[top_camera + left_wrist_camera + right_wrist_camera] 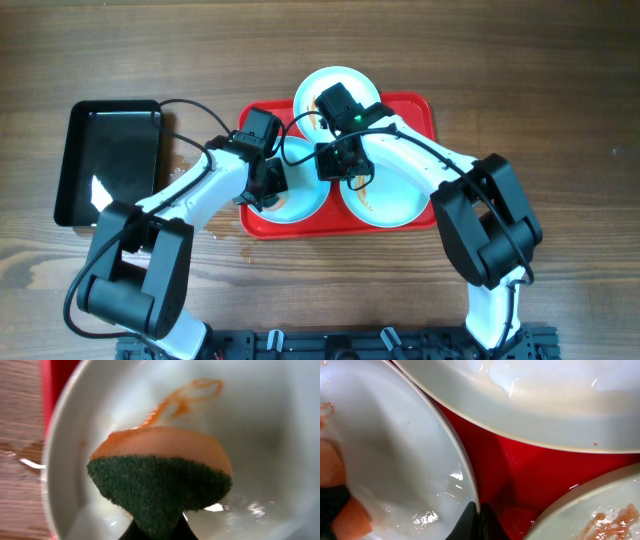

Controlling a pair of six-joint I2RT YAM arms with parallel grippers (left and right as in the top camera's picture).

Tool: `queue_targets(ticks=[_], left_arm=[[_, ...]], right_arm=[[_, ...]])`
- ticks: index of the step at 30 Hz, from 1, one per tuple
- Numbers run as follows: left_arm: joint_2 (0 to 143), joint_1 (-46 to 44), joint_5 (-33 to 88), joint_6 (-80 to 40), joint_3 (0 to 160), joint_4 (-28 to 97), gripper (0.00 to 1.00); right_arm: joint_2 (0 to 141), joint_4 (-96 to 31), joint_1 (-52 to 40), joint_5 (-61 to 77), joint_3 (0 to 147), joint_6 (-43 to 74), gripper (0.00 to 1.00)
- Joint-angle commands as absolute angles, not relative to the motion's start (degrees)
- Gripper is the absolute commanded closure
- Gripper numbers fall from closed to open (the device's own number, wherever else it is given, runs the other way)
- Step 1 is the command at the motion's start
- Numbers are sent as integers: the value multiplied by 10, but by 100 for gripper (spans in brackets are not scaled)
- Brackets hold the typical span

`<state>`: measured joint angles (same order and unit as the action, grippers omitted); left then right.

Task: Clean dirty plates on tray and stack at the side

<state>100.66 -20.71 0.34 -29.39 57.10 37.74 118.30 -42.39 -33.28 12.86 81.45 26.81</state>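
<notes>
The red tray [425, 112] holds three pale plates. My left gripper [268, 188] [159, 531] is shut on a green-and-orange sponge [160, 477], which presses into the front-left plate [303, 205] [260, 435] below an orange streak of dirt [182, 397]. My right gripper [335, 168] [479, 512] is shut on that same plate's rim [465, 465], one finger on either side. The front-right plate [395, 205] [600, 510] carries orange-brown smears. The back plate [322, 85] [545, 400] lies partly under the right wrist.
A glossy black tray [110, 160] lies on the wooden table left of the red tray. Wet patches [25, 460] shine on the wood by the red tray's left rim. Both arms cross over the tray's front half.
</notes>
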Motion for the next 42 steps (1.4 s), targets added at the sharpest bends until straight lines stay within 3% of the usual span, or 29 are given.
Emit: queue_targets(ticks=[1,12,30,42], left_arm=[[1002,-207,-62,-270,565,393,96],[982,-208,-25,-270,602,398,96],[1035,-208,92,-262,608,267,96],[1051,-207,35,-262,607,285,96]], right_arm=[[1197,-423,-335,151,809,271,96],[1197,-420,-335,151,809,271,96],[1197,-416,-335,151,809,272,96],[1197,-417,-335,151,809,272,96]])
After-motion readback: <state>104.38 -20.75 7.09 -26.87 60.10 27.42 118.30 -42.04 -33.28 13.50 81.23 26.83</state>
